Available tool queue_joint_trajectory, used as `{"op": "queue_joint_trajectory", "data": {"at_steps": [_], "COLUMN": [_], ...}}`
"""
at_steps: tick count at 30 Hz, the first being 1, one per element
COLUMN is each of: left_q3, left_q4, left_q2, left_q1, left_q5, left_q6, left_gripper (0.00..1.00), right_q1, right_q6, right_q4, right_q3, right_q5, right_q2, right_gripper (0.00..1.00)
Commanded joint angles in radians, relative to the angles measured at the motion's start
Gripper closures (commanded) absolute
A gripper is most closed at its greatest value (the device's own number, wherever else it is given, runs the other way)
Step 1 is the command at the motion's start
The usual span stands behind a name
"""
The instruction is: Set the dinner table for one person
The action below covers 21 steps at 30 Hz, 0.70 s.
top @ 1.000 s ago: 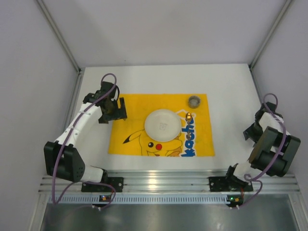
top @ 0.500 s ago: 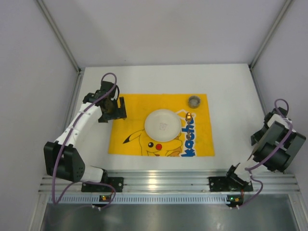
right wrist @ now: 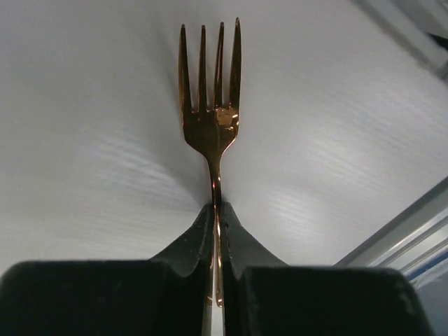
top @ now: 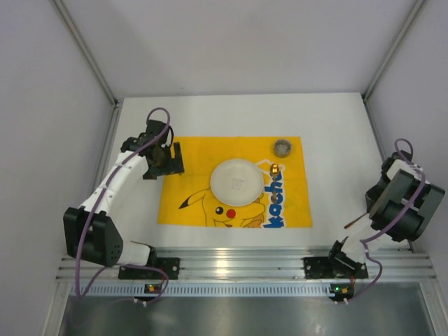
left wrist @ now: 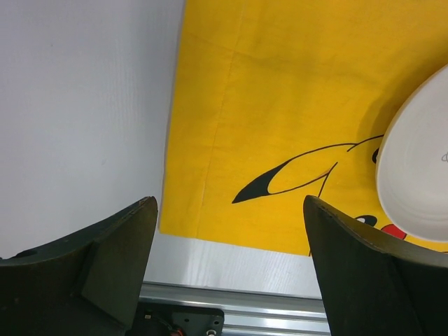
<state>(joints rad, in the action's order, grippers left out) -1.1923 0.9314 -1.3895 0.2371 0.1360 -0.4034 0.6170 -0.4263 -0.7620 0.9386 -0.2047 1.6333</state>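
**Top external.** The tabletop (top: 231, 115) is white, matte and rectangular, and fills the floor of the enclosure. A yellow Pikachu-print cloth (top: 196, 150) lies flat near its middle. A white plate (top: 236, 181) sits on the centre of the cloth. A small dark round cup (top: 282, 147) stands near the cloth's far right corner. A tiny gold-coloured item (top: 274, 169) is just beside the plate's right rim, too small to identify. The left arm (top: 119, 178) reaches to the cloth's left edge, its wrist over the far left corner. The right arm (top: 402, 203) is folded up at the right edge of the tabletop, well apart from the cloth. A thin copper-coloured fork (top: 353, 222) sticks out from under it toward the cloth. The state of the jaws cannot be read from this view.

**Left wrist.** The left jaws stand wide apart, with one dark finger (left wrist: 105, 259) low on the left, the other low on the right, and nothing between them. Below them are the cloth's left edge, bare tabletop (left wrist: 77, 105) to its left, and the plate's rim (left wrist: 413, 168) at the right. An aluminium rail (left wrist: 266, 318) runs along the bottom.

**Right wrist.** The right jaws are closed tight on the fork's (right wrist: 212, 119) handle, pads touching it on both sides. The tines point toward the top of the picture. A plain white surface fills the background, with a rail (right wrist: 413, 231) at the lower right.
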Motion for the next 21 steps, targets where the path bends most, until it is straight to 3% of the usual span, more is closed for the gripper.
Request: {"op": "queue_joint_trajectory", "data": {"at_steps": [1, 10, 18, 21], "left_q3": [0.019, -0.049, -0.115, -0.138], "left_q4": [-0.046, -0.109, -0.304, -0.437], "left_q2": [0.049, 0.032, 0.012, -0.012], "left_q1": [-0.002, -0.001, 0.044, 0.112], "left_q5": [0.004, -0.131, -0.603, -0.657], "left_q6": [-0.015, -0.015, -0.061, -0.141], "left_gripper": [0.1, 0.11, 0.09, 0.08], "right_q1": [-0.146, -0.447, -0.707, -0.81], "right_q6": [-0.012, -0.126, -0.247, -0.327], "right_q4": [0.064, -0.085, -0.145, -0.12], "right_q3": [-0.011, 0.33, 0.586, 0.643], "right_q5": [0.031, 0.105, 0.282, 0.371], "right_q2": [0.011, -0.044, -0.044, -0.023], "right_gripper": [1.0, 1.0, 1.0, 1.0]}}
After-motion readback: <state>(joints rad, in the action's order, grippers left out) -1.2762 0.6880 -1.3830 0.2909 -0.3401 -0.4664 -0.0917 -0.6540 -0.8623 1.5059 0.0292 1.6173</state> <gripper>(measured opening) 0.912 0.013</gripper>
